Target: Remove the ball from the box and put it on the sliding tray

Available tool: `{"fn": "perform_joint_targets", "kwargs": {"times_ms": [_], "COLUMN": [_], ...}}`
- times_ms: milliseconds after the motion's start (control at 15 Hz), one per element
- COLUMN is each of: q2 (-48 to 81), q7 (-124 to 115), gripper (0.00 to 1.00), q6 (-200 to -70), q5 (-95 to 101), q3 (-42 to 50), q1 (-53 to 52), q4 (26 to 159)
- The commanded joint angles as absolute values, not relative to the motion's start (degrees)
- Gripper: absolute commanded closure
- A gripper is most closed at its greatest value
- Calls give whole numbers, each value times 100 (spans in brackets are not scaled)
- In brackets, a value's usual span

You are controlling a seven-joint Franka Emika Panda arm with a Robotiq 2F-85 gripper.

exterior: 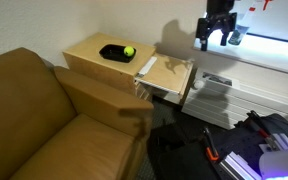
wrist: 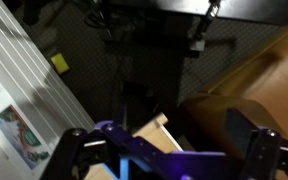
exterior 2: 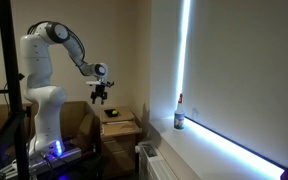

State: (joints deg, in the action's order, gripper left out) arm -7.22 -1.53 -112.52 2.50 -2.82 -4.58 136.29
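On the light-wood cabinet top [exterior: 89, 48] beside the brown couch [exterior: 34, 110], the box [exterior: 112, 53] is sitting open: black, shallow, low-walled. The ball [exterior: 129, 50] is lying inside it, at the end nearer the sliding tray [exterior: 172, 78]. The ball is showing as small, round and bright yellow-green, much smaller than the box. The tray is jutting out from the cabinet's side, lower and thinner than the top, in pale wood with a white strip [exterior: 146, 68] along the edge nearer the cabinet. The gripper [exterior: 216, 42] is hanging in the air above and beyond the tray's far side, well apart from ball and box. In the wrist view its fingers [wrist: 74, 150] are standing spread wide, gripping nothing. A bottle [exterior 2: 179, 120] is standing on the sill, its label too small to read. A printed sheet [wrist: 14, 130] is showing a coloured picture, any text blurred.
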Motion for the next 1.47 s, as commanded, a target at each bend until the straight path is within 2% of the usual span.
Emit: {"fn": "perform_joint_targets", "kwargs": {"times_ms": [0, 267, 400, 800, 1000, 1133, 1200, 1267, 1400], "q2": [-609, -485, -17, 1924, 2946, 3301, 3294, 3099, 3277], "q7": [-308, -435, -492, -1134, -2020, -2403, -2176, -2119, -2122], "gripper": [0, 0, 0, 0, 0, 0, 0, 0, 0], "q6": [-11374, -11396, -11636, -14699, -15939, -15926, -15755, -15954, -15925], "q5": [163, 127, 187, -104, 625, 510, 166, 297, 157], "q3": [-440, -503, -554, -834, -369, -128, -385, -241, -280], "q1": [-532, -597, -635, -1043, -1597, -1851, -1681, -1769, -1773], "q4": [13486, 13242, 13322, 12529, 11597, 10988, 10897, 11343, 11018]}}
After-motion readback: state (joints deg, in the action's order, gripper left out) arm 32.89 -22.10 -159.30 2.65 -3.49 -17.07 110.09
